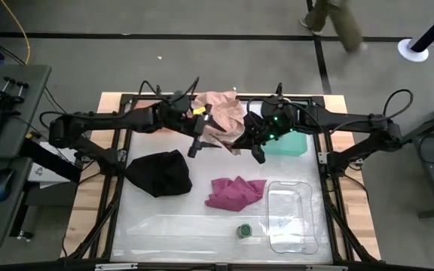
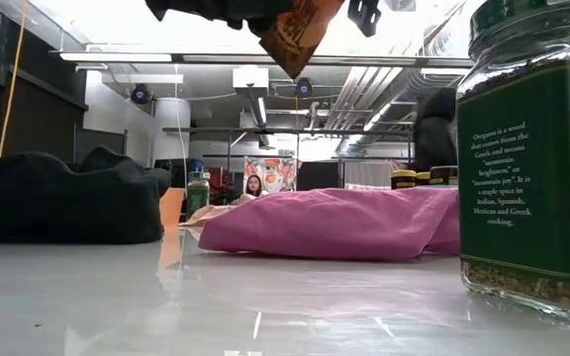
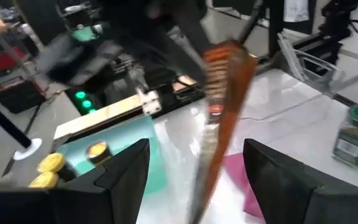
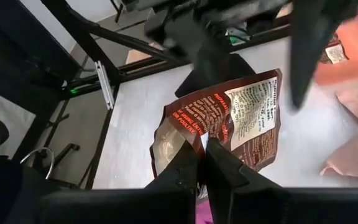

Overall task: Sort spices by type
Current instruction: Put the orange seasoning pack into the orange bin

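Clearly the right pincer [image 4: 201,155] is clenching a flat brown packet [image 4: 219,124] by its lower edge, the two dark fingers pinching together at the centre bottom of the right wrist frame. In the high view this pincer [image 1: 258,154] is hanging just above centre, beside the teal tray [image 1: 286,143], with the packet lifted off the surface. The low view is showing the packet [image 2: 295,35] dangling at the top centre of the frame, well clear of the white surface [image 2: 216,307].

The left pincer [image 3: 194,168] is standing released, its fingers spread wide either side of the packet's thin edge [image 3: 219,118], which is running down the middle of the left wrist frame. It is sitting at upper centre of the high view [image 1: 194,147], near a pink cloth [image 1: 221,113].

This is looking like a handover or a carry. To do it well, the right pincer should be keeping its pinch firm, since the packet is limp and is hanging tilted; the left one should be closing only once the packet sits squarely between its fingers.

Farther out, yellow-lidded jars [image 3: 48,165] are resting in the teal tray at the lower left of the left wrist frame. A green-lidded jar [image 1: 244,230] is standing at lower centre of the high view, just beside the clear tray [image 1: 292,218], with a magenta cloth [image 1: 236,192] and a black cloth [image 1: 159,173] lying farther up the frame.
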